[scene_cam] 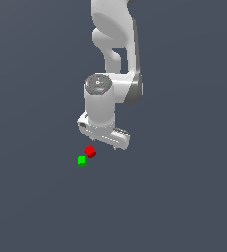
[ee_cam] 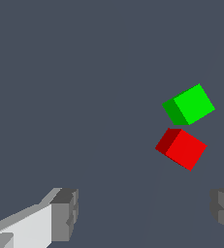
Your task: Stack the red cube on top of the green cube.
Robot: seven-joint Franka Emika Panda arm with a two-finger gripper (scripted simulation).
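The red cube (scene_cam: 90,151) lies on the dark grey floor, with the green cube (scene_cam: 82,161) right beside it toward the exterior view's left and nearer the camera. The two are almost corner to corner. My gripper (scene_cam: 105,140) hangs above the floor, just to the exterior view's right of the red cube. In the wrist view the gripper (ee_cam: 145,213) is open and empty, its two grey fingertips (ee_cam: 65,215) wide apart. The red cube (ee_cam: 184,149) and the green cube (ee_cam: 191,104) lie ahead of the finger gap, offset toward one finger. Neither cube is between the fingers.
The dark grey floor (scene_cam: 184,197) stretches flat all around. The arm's white links (scene_cam: 112,44) rise behind the gripper.
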